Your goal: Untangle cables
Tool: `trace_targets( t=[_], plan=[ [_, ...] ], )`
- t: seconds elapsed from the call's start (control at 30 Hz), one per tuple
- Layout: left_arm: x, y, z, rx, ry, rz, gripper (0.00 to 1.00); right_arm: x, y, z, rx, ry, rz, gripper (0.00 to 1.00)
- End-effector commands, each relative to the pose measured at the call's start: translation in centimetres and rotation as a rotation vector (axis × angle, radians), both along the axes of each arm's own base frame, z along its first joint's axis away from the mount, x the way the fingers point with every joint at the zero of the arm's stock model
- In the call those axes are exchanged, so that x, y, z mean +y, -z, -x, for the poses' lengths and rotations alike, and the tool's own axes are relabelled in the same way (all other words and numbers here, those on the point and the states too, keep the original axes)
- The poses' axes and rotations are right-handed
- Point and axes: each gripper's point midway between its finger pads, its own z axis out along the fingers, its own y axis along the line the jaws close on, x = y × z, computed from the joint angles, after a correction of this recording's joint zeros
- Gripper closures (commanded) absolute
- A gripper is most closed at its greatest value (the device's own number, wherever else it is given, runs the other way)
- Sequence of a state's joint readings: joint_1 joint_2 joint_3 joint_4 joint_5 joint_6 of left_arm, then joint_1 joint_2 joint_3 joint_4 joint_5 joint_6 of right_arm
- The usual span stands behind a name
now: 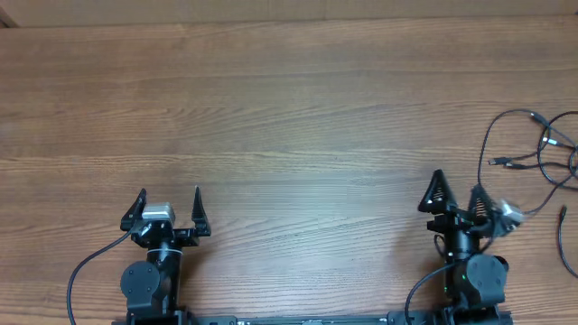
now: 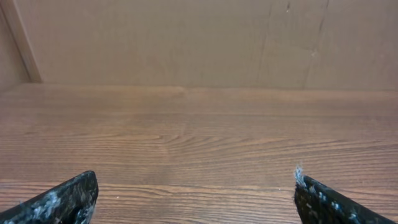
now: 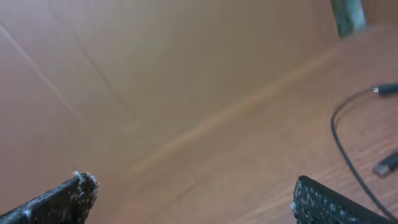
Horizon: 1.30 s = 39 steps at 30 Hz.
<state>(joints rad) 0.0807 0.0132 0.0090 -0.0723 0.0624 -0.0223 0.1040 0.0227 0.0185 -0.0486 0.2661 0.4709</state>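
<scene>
- Two tools low at the near edge of the light brown wood-grain table (image 1: 289,99), well apart from each other.
- Left tool (image 1: 170,194): spread wide, holding nothing. In its wrist view (image 2: 194,180), only bare wood grain between the dark speckled fingertips (image 2: 74,193), and a plain brown wall (image 2: 186,37) behind.
- Right tool (image 1: 457,188): likewise spread wide and empty, turned somewhat toward the right side. Same open gap in its wrist view (image 3: 194,183).
- Thin black cables with small plug ends (image 1: 545,143): loosely looped together on the table at the far right edge, partly running out of the overhead view.
- Key relation: cables ahead and to the right of the right tool, near it but not touching. Well apart from the left tool, across most of the table's width.
- Right wrist view: one thin black cord (image 3: 334,127) curving up the right side of the frame, off to the right of the finger gap rather than between the fingers, with a small plug end (image 3: 385,167) beside it.
- Long axis: no single one for the bundle. Nearest strand roughly pointing away from the robot, so likely a grip across it after a swing to the right.
- Nearer arm by far: the right, likely first to reach, forward and rightward. For the left arm, a long cross-table reach before any help pulling loops apart.
- Untangling apparently not begun: loops crossed over one another, neither tool in contact.
- Exact crossings too fine to make out.
</scene>
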Motion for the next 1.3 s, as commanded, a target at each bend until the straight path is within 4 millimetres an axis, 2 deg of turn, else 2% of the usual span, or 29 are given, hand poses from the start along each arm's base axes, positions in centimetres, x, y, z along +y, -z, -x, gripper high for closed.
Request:
trace_targets(
  t=[0.0, 0.17, 0.2, 0.23, 0.3, 0.37, 0.73, 0.93, 1.27],
  plan=[
    [0.3, 0.1, 0.0, -0.002, -0.015, -0.009, 0.00, -0.2, 0.3, 0.1, 0.000, 0.008, 0.000, 0.00],
    [0.3, 0.1, 0.0, -0.002, -0.015, -0.009, 0.00, 0.0, 0.3, 0.0, 0.009, -0.004, 0.065, 0.00],
    [0.3, 0.1, 0.0, -0.002, -0.015, -0.009, 0.00, 0.7, 0.3, 0.0, 0.022, -0.047, 0.187, 0.00],
    [0.3, 0.1, 0.0, -0.002, -0.015, -0.009, 0.00, 1.1, 0.3, -0.1, 0.025, -0.068, 0.235, 0.00],
    [0.3, 0.1, 0.0, -0.002, -0.015, -0.009, 0.00, 3.9, 0.4, 0.0, 0.019, -0.224, 0.539, 0.00],
    [0.3, 0.1, 0.0, -0.002, -0.015, -0.009, 0.00, 5.3, 0.9, 0.1, 0.015, -0.307, 0.678, 0.00],
    [0.3, 0.1, 0.0, -0.002, -0.015, -0.009, 0.00, 5.2, 0.8, 0.1, 0.014, -0.304, 0.636, 0.00],
    [0.3, 0.1, 0.0, -0.002, -0.015, -0.009, 0.00, 3.5, 0.9, -0.1, 0.036, -0.234, 0.537, 0.00],
    [0.3, 0.1, 0.0, -0.002, -0.015, -0.009, 0.00, 3.4, 0.9, -0.1, 0.037, -0.230, 0.538, 0.00]
  ],
)
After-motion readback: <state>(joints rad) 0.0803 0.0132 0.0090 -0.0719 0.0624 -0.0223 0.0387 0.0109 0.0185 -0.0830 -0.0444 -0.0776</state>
